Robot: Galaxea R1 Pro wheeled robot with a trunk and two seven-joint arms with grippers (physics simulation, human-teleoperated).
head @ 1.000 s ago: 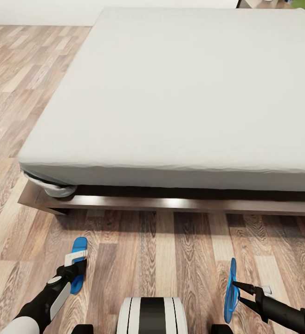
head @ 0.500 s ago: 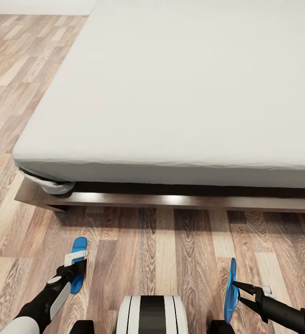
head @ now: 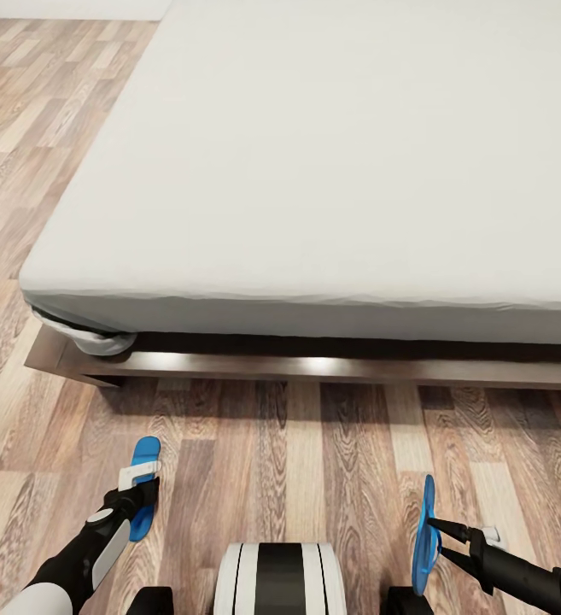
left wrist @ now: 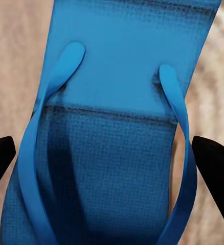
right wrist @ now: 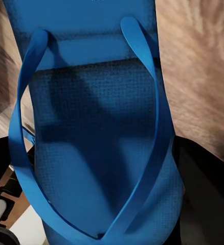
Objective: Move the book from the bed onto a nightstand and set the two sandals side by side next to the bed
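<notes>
Mattress edges of the bed (head: 314,171) run out of frame. Two blue sandals: the left claw (head: 143,494) pinches one sandal (head: 145,453) flat above the floor (head: 314,444); the right claw (head: 434,534) pinches the other sandal (head: 423,534) on edge, near the bed.

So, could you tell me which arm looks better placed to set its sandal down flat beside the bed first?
Probably the left. The left gripper holds its sandal roughly flat above the floor, while the right gripper carries its sandal on edge and would need turning first.
</notes>
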